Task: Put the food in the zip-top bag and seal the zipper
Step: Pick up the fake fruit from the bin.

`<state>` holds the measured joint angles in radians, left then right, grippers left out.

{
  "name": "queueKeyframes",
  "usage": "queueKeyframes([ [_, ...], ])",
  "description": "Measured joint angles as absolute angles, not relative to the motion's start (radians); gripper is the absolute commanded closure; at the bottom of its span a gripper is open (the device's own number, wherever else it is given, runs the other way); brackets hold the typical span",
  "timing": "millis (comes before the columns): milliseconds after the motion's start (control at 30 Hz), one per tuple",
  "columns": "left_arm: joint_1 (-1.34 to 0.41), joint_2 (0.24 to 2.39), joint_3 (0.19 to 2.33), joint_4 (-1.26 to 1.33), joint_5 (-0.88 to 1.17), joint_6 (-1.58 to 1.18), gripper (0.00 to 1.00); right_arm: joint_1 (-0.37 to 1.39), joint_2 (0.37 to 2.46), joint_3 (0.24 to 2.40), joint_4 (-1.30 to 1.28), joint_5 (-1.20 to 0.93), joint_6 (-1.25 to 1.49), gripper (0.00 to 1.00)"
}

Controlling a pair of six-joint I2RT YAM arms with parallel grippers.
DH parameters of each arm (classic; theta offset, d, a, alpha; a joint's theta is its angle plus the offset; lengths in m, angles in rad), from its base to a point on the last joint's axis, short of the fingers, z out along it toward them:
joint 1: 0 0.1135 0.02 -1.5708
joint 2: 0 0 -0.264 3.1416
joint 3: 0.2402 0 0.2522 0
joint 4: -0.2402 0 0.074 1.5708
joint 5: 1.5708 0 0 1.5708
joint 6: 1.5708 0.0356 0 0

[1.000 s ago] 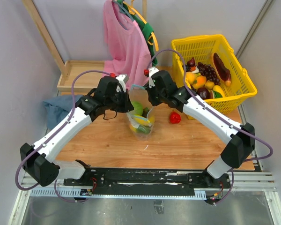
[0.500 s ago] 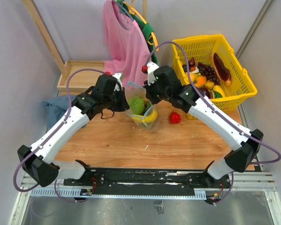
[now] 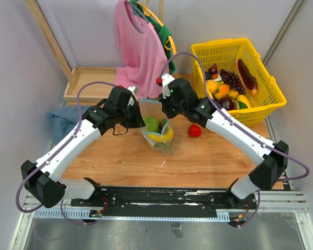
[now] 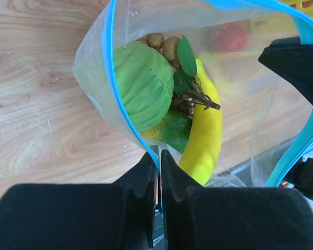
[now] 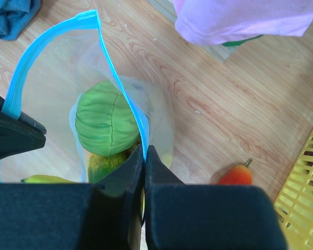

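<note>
The bag (image 3: 157, 138) is held open-mouthed over the table (image 3: 214, 161), with a green fruit (image 4: 143, 86) and banana (image 4: 206, 130) inside. Its film is judged limp and slippery; the stiffer zipper (image 5: 27, 70) is best taken. That strip is pinched by the left gripper (image 4: 159, 152) and right gripper (image 5: 144, 148).

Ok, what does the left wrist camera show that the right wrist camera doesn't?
Only the left wrist: the tan berry cluster with its green leaf. Only the right wrist: the pink shirt, the blue cloth. Both: the green ridged fruit and the zip-top bag with its teal zipper, pinched by the left gripper and right gripper.
</note>
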<state>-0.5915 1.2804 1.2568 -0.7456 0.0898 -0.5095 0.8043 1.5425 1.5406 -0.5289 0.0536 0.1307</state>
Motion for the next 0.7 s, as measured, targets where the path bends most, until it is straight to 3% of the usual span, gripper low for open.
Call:
queueKeyframes([
  [133,-0.591,1.251,1.259,-0.761,0.073,-0.528,0.86,0.804,1.523,1.518,-0.494,0.041,0.135,0.98],
  [267,-0.591,1.232,1.265,-0.773,0.057,-0.547,0.99,0.804,1.514,1.503,-0.463,0.035,0.142,0.98],
  [700,-0.655,1.224,1.347,-0.786,0.095,-0.561,1.0,0.784,1.513,1.488,-0.421,0.073,0.153,0.95],
])
